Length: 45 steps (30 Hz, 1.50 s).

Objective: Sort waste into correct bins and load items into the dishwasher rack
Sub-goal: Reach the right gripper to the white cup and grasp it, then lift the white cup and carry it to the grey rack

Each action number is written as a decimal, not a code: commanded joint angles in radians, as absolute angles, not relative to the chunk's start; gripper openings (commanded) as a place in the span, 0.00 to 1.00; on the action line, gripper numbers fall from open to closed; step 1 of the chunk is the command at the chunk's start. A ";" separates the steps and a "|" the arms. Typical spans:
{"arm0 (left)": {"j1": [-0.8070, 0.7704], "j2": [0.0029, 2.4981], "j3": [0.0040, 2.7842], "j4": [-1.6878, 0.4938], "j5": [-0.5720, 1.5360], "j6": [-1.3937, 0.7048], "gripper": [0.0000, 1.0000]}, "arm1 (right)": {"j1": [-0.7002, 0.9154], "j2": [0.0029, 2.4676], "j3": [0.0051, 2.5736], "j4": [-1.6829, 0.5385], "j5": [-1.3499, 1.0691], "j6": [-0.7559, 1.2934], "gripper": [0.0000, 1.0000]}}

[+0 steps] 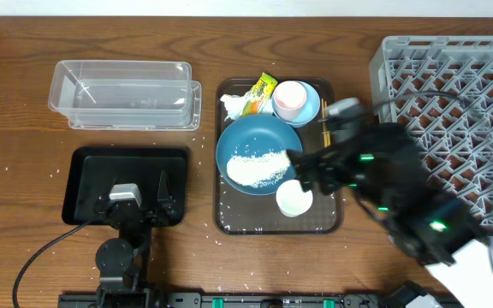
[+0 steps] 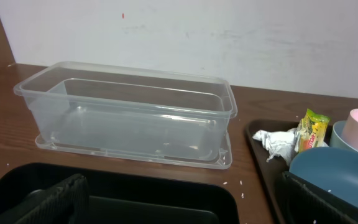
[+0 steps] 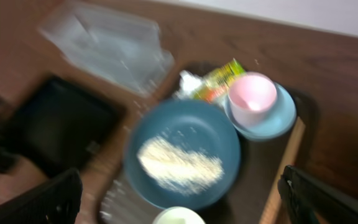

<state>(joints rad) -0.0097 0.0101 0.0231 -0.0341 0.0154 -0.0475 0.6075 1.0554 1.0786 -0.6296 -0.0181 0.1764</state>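
Observation:
The dark-blue dish with a heap of rice sits on the brown tray. Behind it lie the tissue and the yellow-green wrapper. The pink cup stands in the light-blue bowl. The white cup is at the tray's front and the chopsticks lie along its right side. My right gripper is open and empty, hovering above the dish and white cup. My left gripper is open and empty over the black tray.
The clear tub stands behind the black tray and shows empty in the left wrist view. The grey rack fills the right side, partly under my right arm. Loose rice grains lie scattered on the wooden table.

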 commanded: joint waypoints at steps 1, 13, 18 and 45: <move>-0.010 0.005 0.004 -0.070 -0.012 -0.035 0.98 | 0.704 1.109 1.102 -0.605 0.264 0.133 0.99; -0.010 0.005 0.004 -0.071 -0.012 -0.035 0.98 | 0.746 1.212 1.102 -0.609 -0.131 0.226 0.99; -0.010 0.005 0.004 -0.070 -0.012 -0.035 0.98 | 0.746 1.298 1.102 -0.746 -0.112 0.326 0.85; -0.010 0.005 0.004 -0.071 -0.012 -0.035 0.98 | 0.846 1.618 1.102 -0.908 0.030 0.501 0.56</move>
